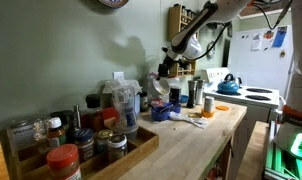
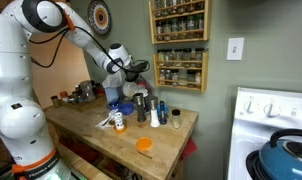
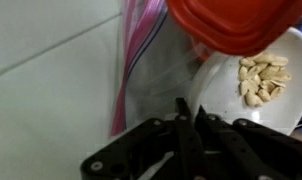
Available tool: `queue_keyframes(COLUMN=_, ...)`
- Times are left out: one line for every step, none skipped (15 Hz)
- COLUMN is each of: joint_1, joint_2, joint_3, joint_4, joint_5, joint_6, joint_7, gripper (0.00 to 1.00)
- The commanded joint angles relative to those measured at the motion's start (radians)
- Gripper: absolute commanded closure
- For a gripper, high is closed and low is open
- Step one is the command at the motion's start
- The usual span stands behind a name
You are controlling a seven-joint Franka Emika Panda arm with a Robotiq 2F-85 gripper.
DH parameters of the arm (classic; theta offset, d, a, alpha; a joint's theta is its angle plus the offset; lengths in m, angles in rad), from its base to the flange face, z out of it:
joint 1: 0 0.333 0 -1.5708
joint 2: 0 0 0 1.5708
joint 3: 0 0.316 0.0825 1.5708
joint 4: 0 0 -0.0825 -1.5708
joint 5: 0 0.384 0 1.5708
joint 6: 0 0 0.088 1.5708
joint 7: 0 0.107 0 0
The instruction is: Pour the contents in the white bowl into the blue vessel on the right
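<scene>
White bowl [image 3: 219, 92], round, glossy-smooth, is pinched at rim by gripper [image 3: 193, 113], jaws narrow. Pale oval nuts [image 3: 263, 79] are seen inside. Bowl is held above the counter.

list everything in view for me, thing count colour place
white bowl: one, white, tilted, gripped at its rim
nuts: small heap, cream, inside the white bowl
red lid: one, red, above the bowl in the wrist view
blue vessel: one, blue, on the counter near the pincer
jars: several, mixed colours, in a wooden tray at the counter's end
kettle: one, blue, on the white stove
spice racks: two, wooden, on the wall
orange disc: one, orange, on the counter
arm: one, white
pincer: one, black, shut on the bowl's rim
</scene>
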Motion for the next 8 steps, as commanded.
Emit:
queue_keyframes(joint_1=-0.035, joint_2=-0.064, joint_3=0.040, joint_4=-0.068, joint_5=0.068, joint_6=0.054, joint_7=-0.087, gripper=0.98)
queue_keyframes(joint_1=-0.046, joint_2=-0.076, joint_3=0.055, joint_4=-0.078, joint_5=0.094, joint_6=0.053, joint_7=-0.113, gripper=0.98)
queue_keyframes(joint_1=-0.061, joint_2=-0.094, joint_3=0.079, joint_4=-0.088, joint_5=0.138, joint_6=0.025, joint_7=-0.160, gripper=0.98)
queue_keyframes(joint_1=-0.076, joint_2=-0.109, joint_3=0.104, joint_4=-0.093, joint_5=0.192, joint_6=0.009, joint_7=-0.213, gripper=0.98)
queue_keyframes(joint_1=-0.095, joint_2=-0.127, joint_3=0.142, joint_4=-0.093, joint_5=0.276, joint_6=-0.013, joint_7=-0.294, gripper=0.98)
queue_keyframes(joint_1=-0.105, joint_2=-0.141, joint_3=0.167, joint_4=-0.085, joint_5=0.354, joint_6=-0.037, joint_7=-0.369, gripper=0.98)
queue_keyframes(joint_1=-0.106, joint_2=-0.151, joint_3=0.182, joint_4=-0.071, joint_5=0.422, joint_6=-0.063, joint_7=-0.442, gripper=0.98)
queue_keyframes(joint_1=-0.076, joint_2=-0.088, joint_3=0.137, joint_4=-0.058, joint_5=0.317, joint_6=-0.002, joint_7=-0.330, gripper=0.93)
